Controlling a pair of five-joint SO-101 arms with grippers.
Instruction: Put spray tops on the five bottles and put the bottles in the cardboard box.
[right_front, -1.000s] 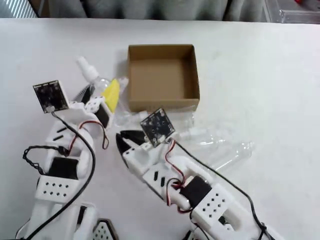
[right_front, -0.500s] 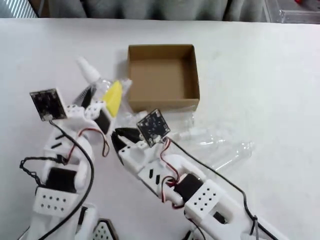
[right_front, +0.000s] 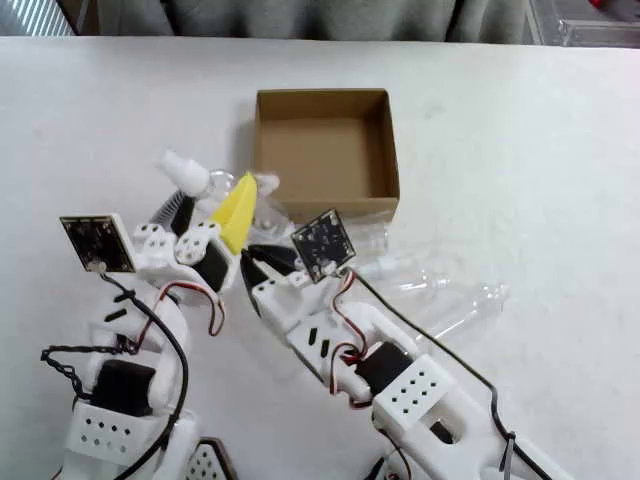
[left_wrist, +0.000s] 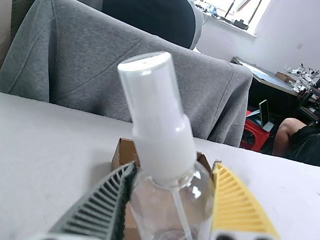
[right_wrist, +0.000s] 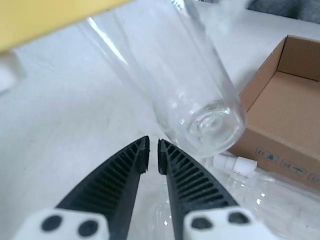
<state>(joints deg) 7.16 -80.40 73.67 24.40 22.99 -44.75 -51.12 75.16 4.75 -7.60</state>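
Note:
My left gripper (left_wrist: 173, 172) is shut on a clear bottle (left_wrist: 167, 200) with a white spray top (left_wrist: 157, 120), held between a grey finger and a yellow finger (left_wrist: 237, 207). In the high view this bottle (right_front: 205, 185) hangs tilted just left of the cardboard box (right_front: 325, 150), which is empty inside. My right gripper (right_wrist: 152, 147) has its black fingers together with nothing between them, just below the held bottle's round base (right_wrist: 212, 125). In the high view the right gripper (right_front: 250, 262) sits in front of the box's near left corner.
Several loose clear bottles (right_front: 450, 295) lie on the white table to the right of the right arm; one with a white neck (right_wrist: 240, 167) lies against the box's front wall (right_wrist: 280, 155). A grey fabric-covered chair back (left_wrist: 100, 65) stands beyond the table's far edge.
The left arm has drawn back toward the table's front and shifted right with the bottle. The right gripper has come up under the bottle's base.

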